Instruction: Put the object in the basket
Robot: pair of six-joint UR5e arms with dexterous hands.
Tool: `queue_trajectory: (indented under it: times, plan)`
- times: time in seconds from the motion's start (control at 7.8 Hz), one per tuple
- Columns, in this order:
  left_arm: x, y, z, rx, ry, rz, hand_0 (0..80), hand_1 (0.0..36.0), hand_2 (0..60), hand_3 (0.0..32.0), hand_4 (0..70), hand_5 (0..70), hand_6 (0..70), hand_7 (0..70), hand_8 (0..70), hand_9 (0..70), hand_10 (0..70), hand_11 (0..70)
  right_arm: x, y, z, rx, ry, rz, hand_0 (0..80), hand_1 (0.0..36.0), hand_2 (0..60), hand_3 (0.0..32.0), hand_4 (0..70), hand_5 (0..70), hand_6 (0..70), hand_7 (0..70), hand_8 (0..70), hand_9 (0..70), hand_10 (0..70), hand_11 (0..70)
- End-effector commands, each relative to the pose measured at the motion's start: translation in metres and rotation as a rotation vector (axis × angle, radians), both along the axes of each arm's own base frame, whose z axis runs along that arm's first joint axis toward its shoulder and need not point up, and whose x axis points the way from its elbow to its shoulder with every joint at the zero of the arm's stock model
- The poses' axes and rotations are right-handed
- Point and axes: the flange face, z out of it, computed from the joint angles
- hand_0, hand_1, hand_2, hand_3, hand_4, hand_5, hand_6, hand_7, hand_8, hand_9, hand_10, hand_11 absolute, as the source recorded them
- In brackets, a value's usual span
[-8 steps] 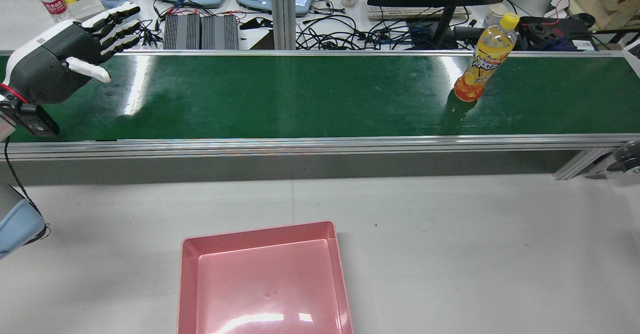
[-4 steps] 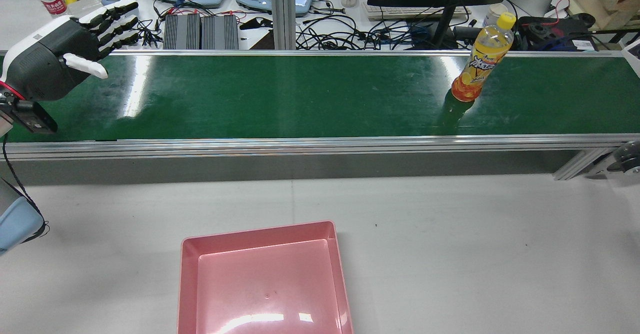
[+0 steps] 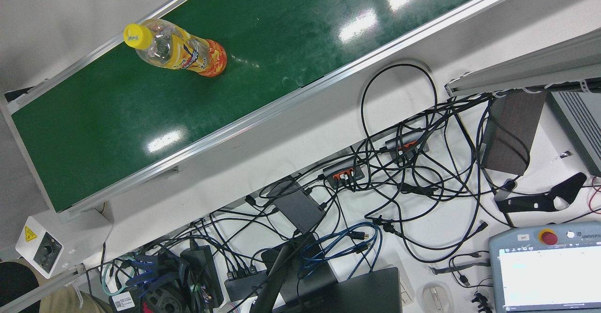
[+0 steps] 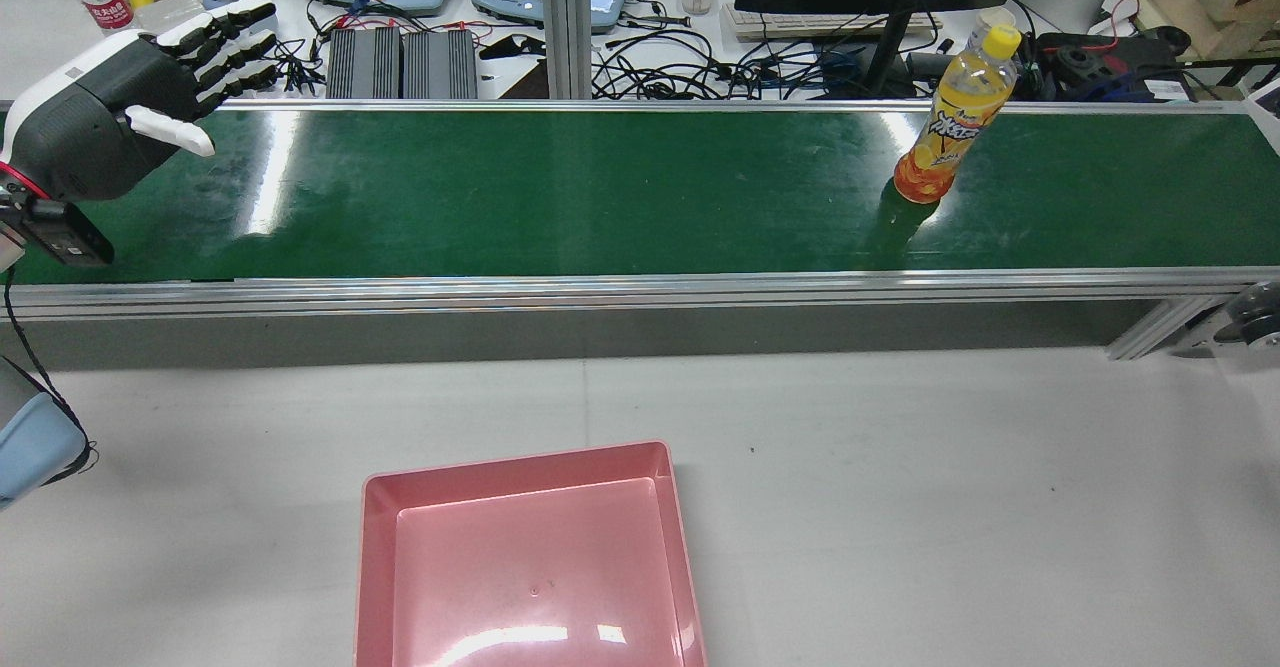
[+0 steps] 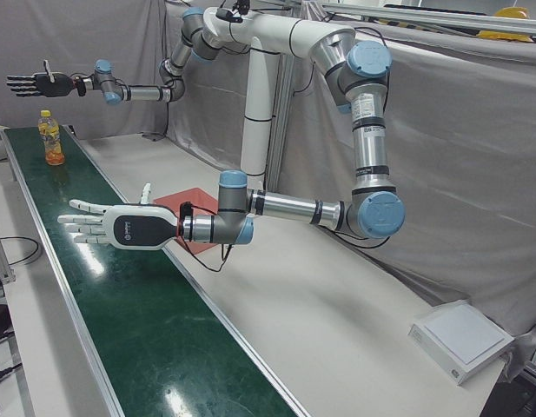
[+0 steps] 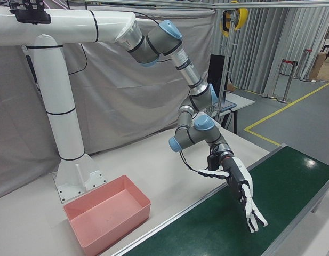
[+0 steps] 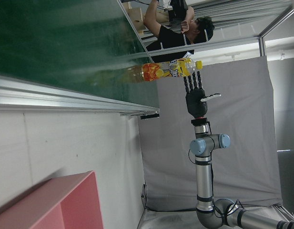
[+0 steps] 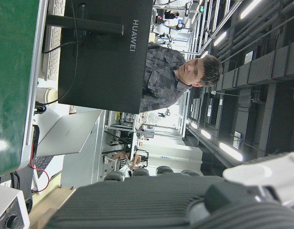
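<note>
Presently the bottle stands upright midway across the belt's width. Both hands, left and right, are spread, holding nothing. A glancing touch could topple it.

— Where is the bottle found?
— Upright on the conveyor belt, toward the rear view's right.
— And the basket?
— On the table before the belt. The left hand is held above the belt's left end.

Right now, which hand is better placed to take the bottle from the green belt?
The right hand. It hangs open close by the bottle, at the far end of the belt. The left hand is open too, but far along the belt from it.
</note>
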Motion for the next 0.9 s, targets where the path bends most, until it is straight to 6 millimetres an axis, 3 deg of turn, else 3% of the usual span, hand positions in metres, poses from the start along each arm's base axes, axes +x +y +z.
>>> queue_trajectory:
  times: [0.0, 0.77]
  plan:
    - [-0.0006, -0.0001, 0.0002, 0.000, 0.000, -0.001, 52.4, 6.3, 0.0, 4.4, 12.6, 13.6, 0.0, 0.0, 6.2, 6.6, 5.5, 9.2, 0.0000, 0.0001, 0.0004, -0.001, 0.000, 0.000, 0.0, 0.0, 0.0, 0.0, 0.0, 0.0, 0.0, 0.0, 0.0, 0.0, 0.0, 0.0]
    - [-0.0004, -0.0004, -0.0007, 0.000, 0.002, 0.000, 52.3, 6.5, 0.0, 4.6, 12.4, 13.9, 0.0, 0.0, 6.2, 6.6, 5.7, 9.4, 0.0000, -0.0007, -0.0004, 0.001, 0.000, 0.000, 0.0, 0.0, 0.0, 0.0, 0.0, 0.0, 0.0, 0.0, 0.0, 0.0, 0.0, 0.0]
